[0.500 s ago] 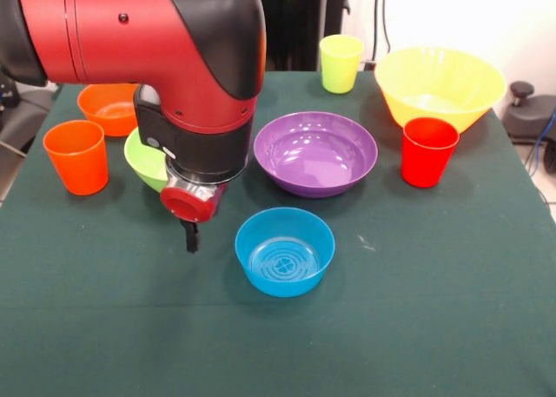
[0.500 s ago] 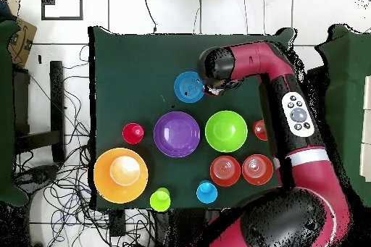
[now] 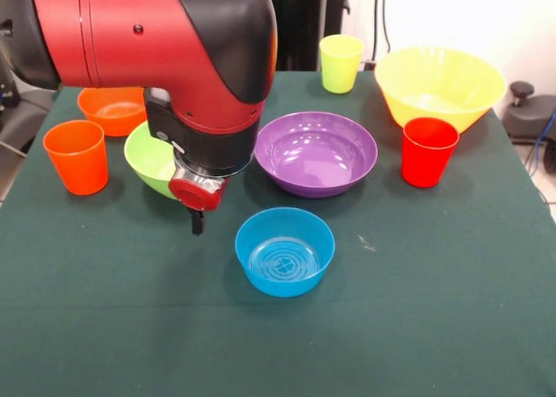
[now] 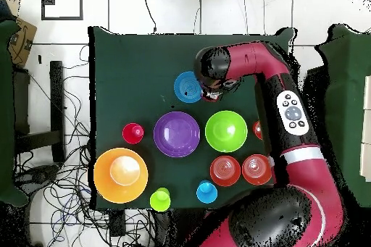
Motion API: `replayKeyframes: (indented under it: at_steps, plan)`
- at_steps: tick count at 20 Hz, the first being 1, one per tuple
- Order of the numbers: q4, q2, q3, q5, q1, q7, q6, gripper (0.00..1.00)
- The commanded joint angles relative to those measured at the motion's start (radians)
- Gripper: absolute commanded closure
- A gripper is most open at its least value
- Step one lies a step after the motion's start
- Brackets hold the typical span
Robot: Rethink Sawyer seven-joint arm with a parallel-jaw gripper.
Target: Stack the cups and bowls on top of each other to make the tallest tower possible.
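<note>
On my feed, non-task stuff only: dark green table cloth (image 3: pixel 452 327) covers the whole work surface, w/ a small pale speck (image 3: pixel 365 241) on it. Overhead I see white tiled floor (image 4: pixel 145 9) round the table, and a tangle of black cables (image 4: pixel 65 186) on the floor along one side. Cardboard box (image 4: pixel 22 38) sits at the top corner, partly cut off. Black-outlined square (image 4: pixel 61 3) lies on the tiles nr it. Front cam: black knob-shaped object (image 3: pixel 521 93) beyond the table's edge, blue cable (image 3: pixel 543 132) beside it, white wall (image 3: pixel 486 15) behind.
</note>
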Motion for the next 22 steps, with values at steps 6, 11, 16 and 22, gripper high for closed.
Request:
replayKeyframes:
  at_steps: [6,11,16,22]
  plan:
    - [-0.004,0.052,-0.118,0.053,0.04,0.079,0.051,0.0]
    - [0.009,0.065,-0.121,0.097,0.026,0.084,0.002,0.0]
    - [0.013,0.061,-0.123,0.148,0.029,0.095,0.012,0.0]
    - [0.014,0.033,-0.124,0.23,0.025,0.098,0.07,0.0]
